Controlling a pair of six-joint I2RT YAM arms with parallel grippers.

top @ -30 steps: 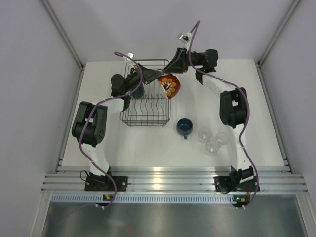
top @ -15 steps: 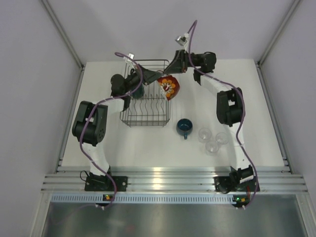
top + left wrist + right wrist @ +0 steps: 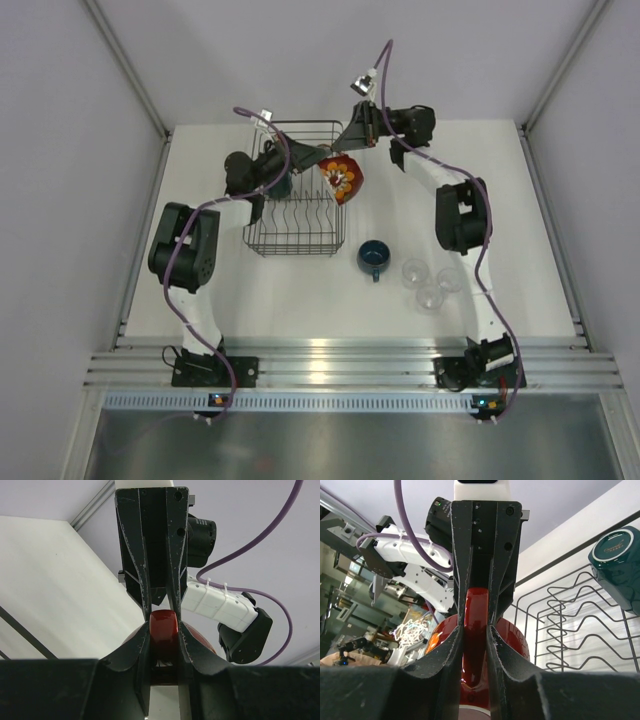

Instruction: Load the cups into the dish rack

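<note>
Above a white table [image 3: 300,300], a big red patterned cup [image 3: 342,177] is held at the frame-right edge of the dark wire dish rack [image 3: 295,246], upper centre, clamped by left gripper [image 3: 164,630] and right gripper [image 3: 476,625]; opposed pulls could drop it.

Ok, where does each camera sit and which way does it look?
Top view: above and behind, looking down on the table; left arm and right arm show.
Left wrist: on the left arm, looking along the left tool at the red cup.
Right wrist: on the right arm, looking along the right tool toward the dish rack.
Shared: both wrist views see the red cup's handle.
</note>
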